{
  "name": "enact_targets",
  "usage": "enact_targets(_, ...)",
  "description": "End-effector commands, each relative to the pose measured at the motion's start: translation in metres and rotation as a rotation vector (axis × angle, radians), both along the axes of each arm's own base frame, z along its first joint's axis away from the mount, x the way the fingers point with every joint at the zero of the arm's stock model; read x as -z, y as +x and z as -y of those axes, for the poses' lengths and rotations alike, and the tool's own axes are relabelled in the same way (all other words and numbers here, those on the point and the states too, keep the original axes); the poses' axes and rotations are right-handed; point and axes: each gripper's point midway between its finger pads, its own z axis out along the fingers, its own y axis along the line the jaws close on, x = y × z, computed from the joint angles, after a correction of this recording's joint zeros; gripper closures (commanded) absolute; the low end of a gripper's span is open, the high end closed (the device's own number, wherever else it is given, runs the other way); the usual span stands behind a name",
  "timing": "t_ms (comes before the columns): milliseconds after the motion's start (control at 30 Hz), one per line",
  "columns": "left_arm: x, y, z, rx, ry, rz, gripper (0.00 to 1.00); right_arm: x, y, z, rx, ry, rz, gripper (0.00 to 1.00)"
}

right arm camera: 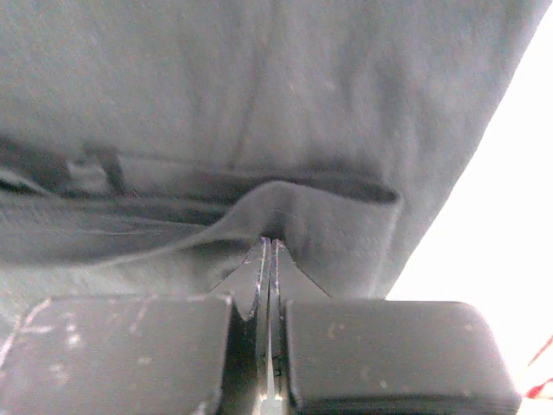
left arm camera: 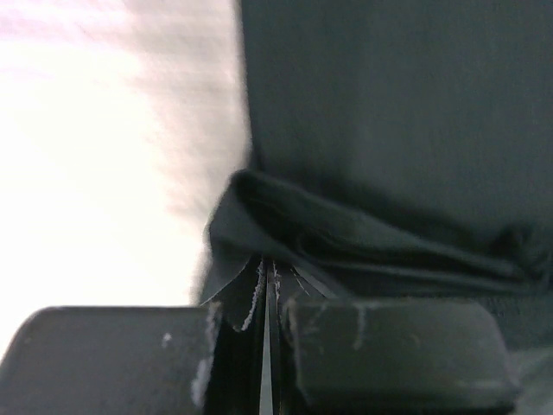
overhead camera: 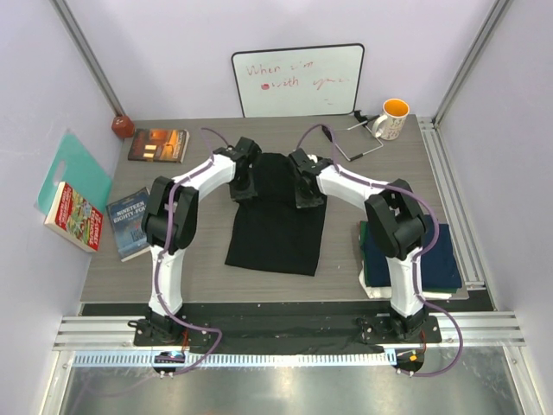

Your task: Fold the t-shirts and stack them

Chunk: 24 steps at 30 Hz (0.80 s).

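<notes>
A black t-shirt (overhead camera: 276, 229) lies plain side up on the middle of the table, a fold across its middle held by my two grippers. At the shirt's far left edge, my left gripper (overhead camera: 245, 181) is shut on a fold of the black cloth (left arm camera: 363, 233), pinched at the fingertips (left arm camera: 266, 268). On the far right edge my right gripper (overhead camera: 304, 188) is likewise shut on a raised ridge of the same cloth (right arm camera: 285, 104) at its tips (right arm camera: 270, 246). A folded stack sits at the right, with a navy t-shirt (overhead camera: 415, 249) on top and a white one (overhead camera: 377, 290) showing beneath.
Three books lie on the left: one at the back (overhead camera: 159, 144), a blue one (overhead camera: 128, 223), and a red one (overhead camera: 73, 216) over the table edge by a teal board (overhead camera: 76, 166). A whiteboard (overhead camera: 298, 80), a mug (overhead camera: 393, 118) and a bent metal wire frame stand at the back.
</notes>
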Motion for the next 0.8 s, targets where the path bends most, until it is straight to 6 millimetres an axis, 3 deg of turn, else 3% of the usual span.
enact_targets(0,-0.008,0.041,-0.019,-0.063,0.012,0.074,1.0,-0.019,-0.016,0.013,0.029,0.017,0.013,0.99)
enact_targets(233,-0.008,0.065,-0.028,-0.068,0.008,0.064,1.0,-0.016,-0.03,0.028,0.043,-0.014,0.008,0.99)
enact_targets(367,-0.02,0.064,-0.038,-0.074,-0.011,0.037,0.99,-0.046,-0.027,0.029,0.05,-0.004,0.045,0.95)
enact_targets(400,-0.019,0.057,-0.038,-0.065,-0.031,0.012,0.95,-0.054,-0.028,0.029,0.045,0.006,0.052,0.9)
enact_targets(433,-0.02,0.05,-0.04,-0.061,-0.05,-0.014,0.85,-0.07,-0.031,0.028,0.034,0.035,0.072,0.84)
enact_targets(467,-0.029,0.044,-0.035,-0.036,-0.138,-0.033,0.8,-0.074,-0.037,0.028,0.027,0.051,0.069,0.79)
enact_targets(500,-0.022,0.028,-0.035,-0.03,-0.183,-0.084,0.76,-0.077,-0.044,0.026,0.018,0.088,0.056,0.78)
enact_targets(533,-0.024,0.027,-0.032,-0.036,-0.242,-0.079,0.68,-0.091,-0.048,0.022,0.007,0.139,0.085,0.76)
enact_targets(567,-0.041,0.022,-0.029,-0.068,-0.361,-0.078,0.65,-0.081,-0.062,0.024,0.003,0.153,0.05,0.75)
enact_targets(600,-0.026,0.002,-0.032,-0.099,-0.394,-0.135,0.61,-0.079,-0.067,0.023,0.001,0.173,0.042,0.73)
enact_targets(633,-0.027,0.005,-0.034,-0.11,-0.447,-0.108,0.6,-0.078,-0.073,0.017,-0.016,0.221,0.031,0.63)
enact_targets(767,-0.021,-0.026,-0.031,-0.08,-0.513,-0.144,0.6,-0.048,-0.11,0.02,-0.043,0.294,-0.083,0.63)
